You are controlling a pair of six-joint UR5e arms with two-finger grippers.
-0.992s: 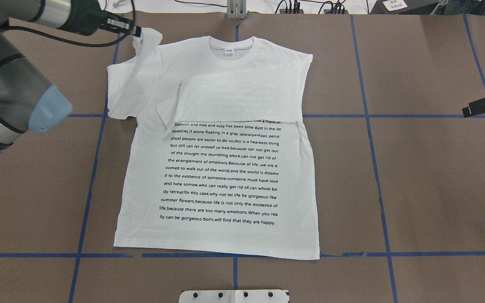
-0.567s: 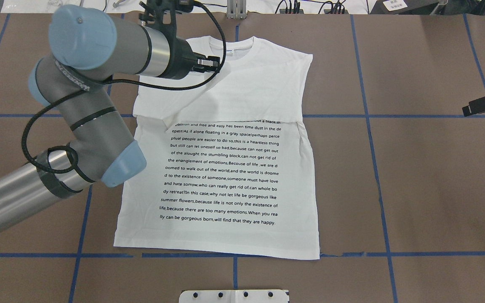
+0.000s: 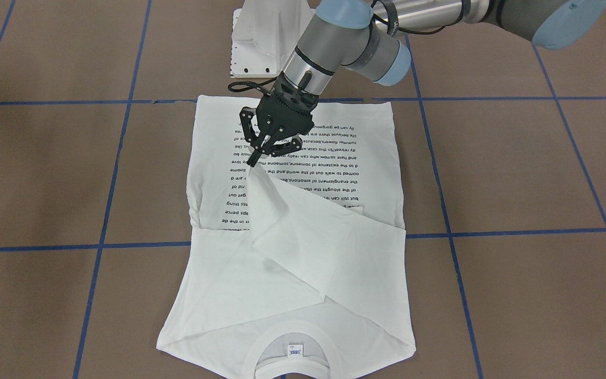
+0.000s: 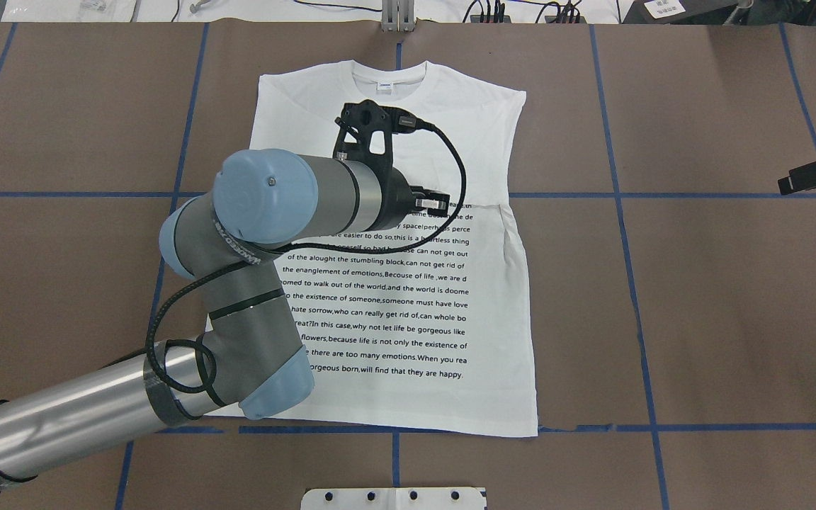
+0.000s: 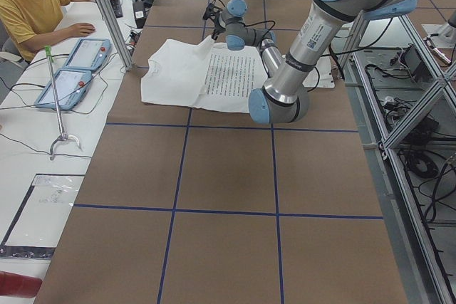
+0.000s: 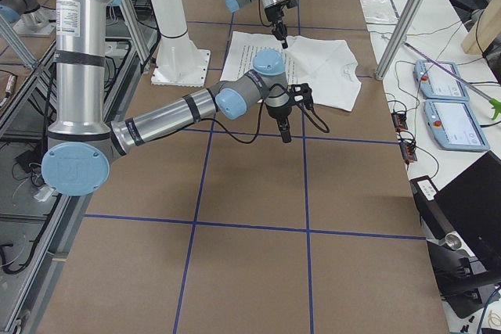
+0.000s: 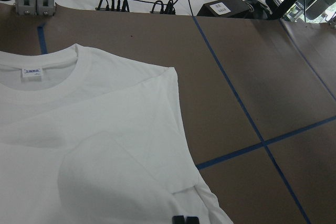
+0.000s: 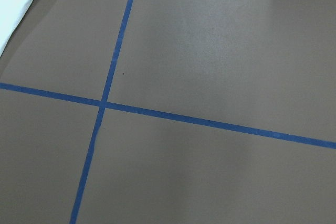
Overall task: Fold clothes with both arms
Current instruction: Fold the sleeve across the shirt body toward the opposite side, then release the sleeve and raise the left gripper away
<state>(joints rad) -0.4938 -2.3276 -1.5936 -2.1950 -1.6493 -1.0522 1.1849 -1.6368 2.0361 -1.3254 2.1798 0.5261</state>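
Observation:
The white short-sleeved T-shirt (image 4: 394,312) lies flat on the brown table, text side up, collar (image 3: 290,347) away from the robot. My left gripper (image 3: 254,160) is shut on the end of the shirt's sleeve (image 3: 303,221). It holds the sleeve stretched diagonally over the chest and the top of the text block. It also shows in the overhead view (image 4: 440,205) and in its wrist view (image 7: 185,219). My right gripper (image 4: 785,188) hangs empty over bare table far to the right of the shirt. It looks open, and no fingertips show in its wrist view.
The white metal pedestal (image 3: 266,37) stands at the robot's side of the table, just behind the shirt's hem. Blue tape lines (image 4: 620,195) grid the brown table. An operator (image 5: 28,5) sits at a desk with tablets beyond the collar end.
My left arm has swung the sleeve end from the far left corner of the shirt across to its middle, over the text. The right gripper has not moved.

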